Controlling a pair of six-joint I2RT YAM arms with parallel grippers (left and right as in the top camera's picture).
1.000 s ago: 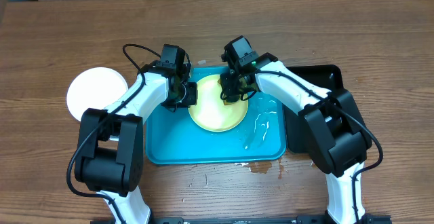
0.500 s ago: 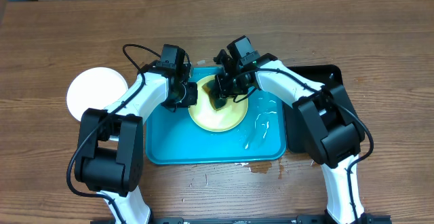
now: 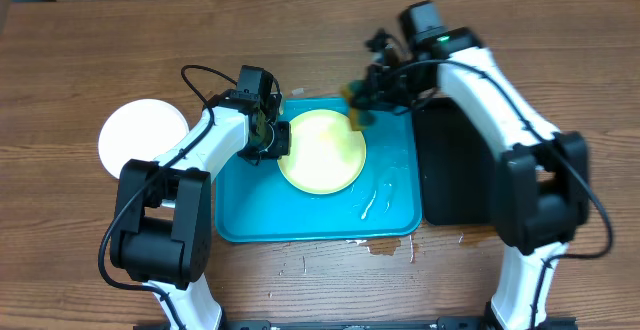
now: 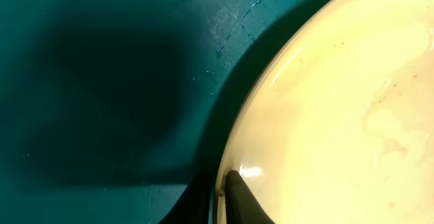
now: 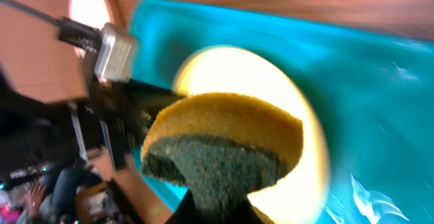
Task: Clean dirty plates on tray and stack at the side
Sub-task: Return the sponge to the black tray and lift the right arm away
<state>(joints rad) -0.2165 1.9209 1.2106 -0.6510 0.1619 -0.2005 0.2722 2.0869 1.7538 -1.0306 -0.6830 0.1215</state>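
Holding a yellow foam sponge (image 5: 224, 149) with a dark green scouring face, our right gripper (image 3: 365, 102) is closed on it and hangs over the far right edge of the pale yellow-green round plate (image 3: 321, 151). This plate lies in the bright cyan rectangular plastic tray (image 3: 300, 220), toward its far side. Our left gripper (image 3: 272, 138) is at the plate's left rim. Two dark fingertips straddle that rim, but we cannot tell whether the jaws clamp it. A white round plate (image 3: 140, 135) lies on the wooden table (image 3: 100, 50), left of the tray.
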